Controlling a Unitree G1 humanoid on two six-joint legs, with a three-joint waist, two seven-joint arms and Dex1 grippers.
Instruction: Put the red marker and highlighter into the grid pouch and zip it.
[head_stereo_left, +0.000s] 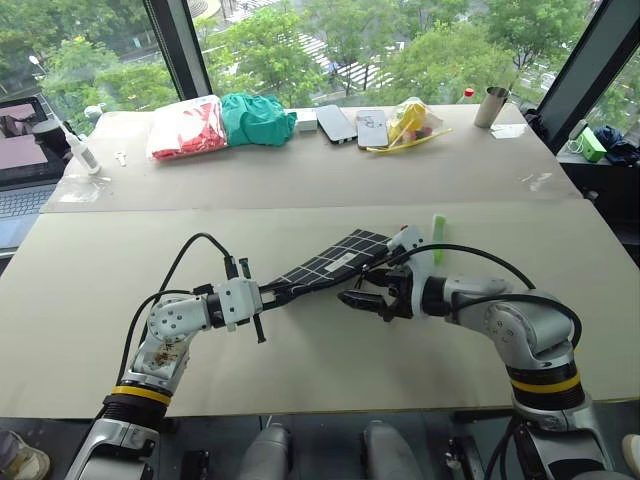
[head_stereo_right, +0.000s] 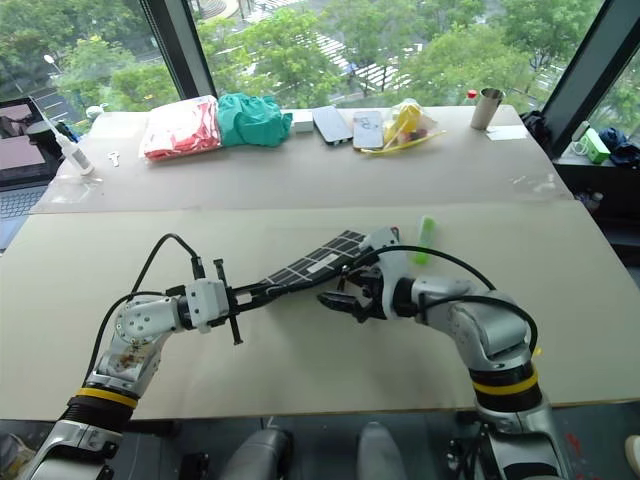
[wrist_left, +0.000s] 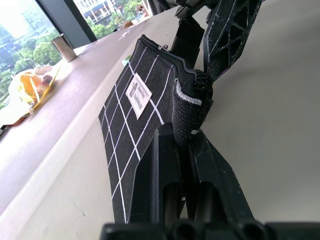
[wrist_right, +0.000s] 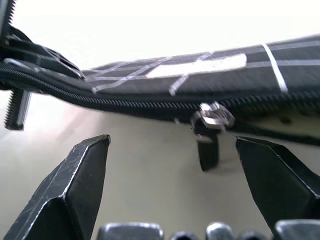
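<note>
The left gripper (head_stereo_left: 268, 296), nearest the camera on the near left of the table (head_stereo_left: 120, 290), has its two black fingers pressed together on the near-left end of the grid pouch (head_stereo_left: 335, 258), pinching the fabric corner and holding the pouch off the table. The pouch slants from that grip up toward the far right, white label facing up, zipper edge along its near side. Just right of it the right gripper (head_stereo_left: 362, 300) points left at the pouch with its fingers spread wide; in the right wrist view the metal zipper slider and black zipper pull (wrist_right: 207, 145) hang from the zipper line between the two fingertips, apart from both. The highlighter (head_stereo_left: 438, 238) lies on the table just beyond the right wrist, past the pouch's far right end. Along the far edge sit a red packet (head_stereo_left: 187, 128), a green cloth (head_stereo_left: 257, 117), two phones (head_stereo_left: 352, 125), a yellow bag (head_stereo_left: 408, 125) and a metal cup (head_stereo_left: 490, 107).
</note>
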